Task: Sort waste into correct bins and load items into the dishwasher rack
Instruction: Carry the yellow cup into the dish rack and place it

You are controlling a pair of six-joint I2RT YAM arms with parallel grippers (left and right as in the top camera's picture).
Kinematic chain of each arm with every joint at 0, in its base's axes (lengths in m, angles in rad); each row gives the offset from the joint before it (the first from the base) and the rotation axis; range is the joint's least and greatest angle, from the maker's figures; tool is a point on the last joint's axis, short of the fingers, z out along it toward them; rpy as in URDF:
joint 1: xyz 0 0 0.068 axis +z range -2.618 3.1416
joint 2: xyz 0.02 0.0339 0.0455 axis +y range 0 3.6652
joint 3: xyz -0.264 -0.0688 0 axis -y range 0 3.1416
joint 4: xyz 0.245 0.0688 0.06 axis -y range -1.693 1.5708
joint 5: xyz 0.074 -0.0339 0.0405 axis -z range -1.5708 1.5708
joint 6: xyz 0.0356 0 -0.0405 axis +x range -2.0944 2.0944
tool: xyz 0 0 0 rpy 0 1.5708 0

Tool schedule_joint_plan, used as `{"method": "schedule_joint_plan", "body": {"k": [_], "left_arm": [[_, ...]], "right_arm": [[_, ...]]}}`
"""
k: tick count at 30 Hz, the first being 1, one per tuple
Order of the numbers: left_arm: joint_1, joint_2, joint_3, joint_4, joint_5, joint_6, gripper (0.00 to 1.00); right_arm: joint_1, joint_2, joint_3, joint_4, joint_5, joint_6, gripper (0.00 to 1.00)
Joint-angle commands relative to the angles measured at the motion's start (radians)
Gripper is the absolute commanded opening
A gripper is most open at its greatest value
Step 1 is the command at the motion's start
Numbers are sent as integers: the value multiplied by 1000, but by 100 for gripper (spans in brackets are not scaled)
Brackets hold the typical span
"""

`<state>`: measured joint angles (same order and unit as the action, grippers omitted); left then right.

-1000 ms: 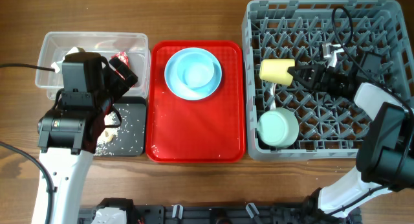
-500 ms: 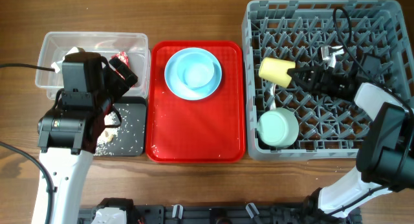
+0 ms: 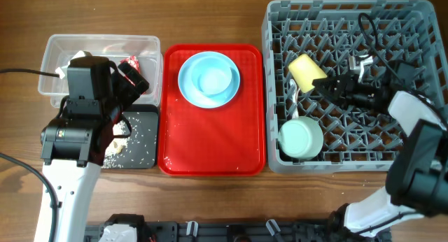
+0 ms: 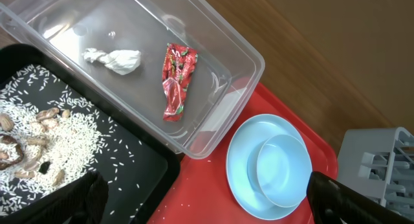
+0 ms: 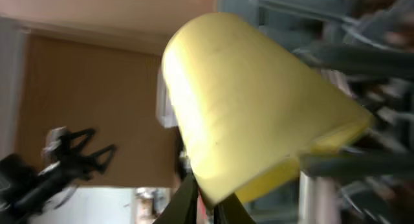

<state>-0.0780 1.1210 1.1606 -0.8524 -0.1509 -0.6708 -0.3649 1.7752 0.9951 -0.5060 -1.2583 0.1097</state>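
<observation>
Overhead: compared with a second back, the small yellow plastic cup point(image 3: 306, 70) has swung round. It now sits tilted over the big grey pegged dishwasher rack point(image 3: 413, 18), with its rim pinched in the right fingers point(image 3: 326, 83). The left fingers point(image 3: 133, 78) haven't budged above the clear plastic tub point(image 3: 56, 53).

Left wrist: here we get what that arm mostly hides from above. A red printed snack wrapper point(image 4: 178, 81) and a crumpled white tissue wad point(image 4: 115, 60) lie apart in the tub, and there are white rice scraps point(image 4: 58, 140) in the shallow black tray point(image 4: 158, 169). The left fingers are spread wide with nothing in them.

Right wrist: blurry, just the cup close up, fingers clamped on its rim.
</observation>
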Motion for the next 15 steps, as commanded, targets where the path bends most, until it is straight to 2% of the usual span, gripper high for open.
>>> {"method": "schedule_joint_plan", "body": {"k": [1, 5, 6, 10, 13, 15], "left_arm": [[4, 0, 15, 3, 5, 12, 100], [4, 0, 15, 3, 5, 12, 100], [4, 0, 15, 3, 5, 12, 100], [4, 0, 15, 3, 5, 12, 100], [4, 0, 15, 3, 5, 12, 100], [4, 0, 15, 3, 5, 12, 100]], "right_arm": [[-9, -146, -1, -68, 353, 18, 11], [-9, -314, 2, -170, 723, 73, 24], [-9, -339, 2, -183, 766, 78, 24], [-8, -442, 11, -198, 790, 71, 24], [35, -477, 66, -269, 797, -30, 20], [88, -474, 113, -308, 846, -48, 20]]}}
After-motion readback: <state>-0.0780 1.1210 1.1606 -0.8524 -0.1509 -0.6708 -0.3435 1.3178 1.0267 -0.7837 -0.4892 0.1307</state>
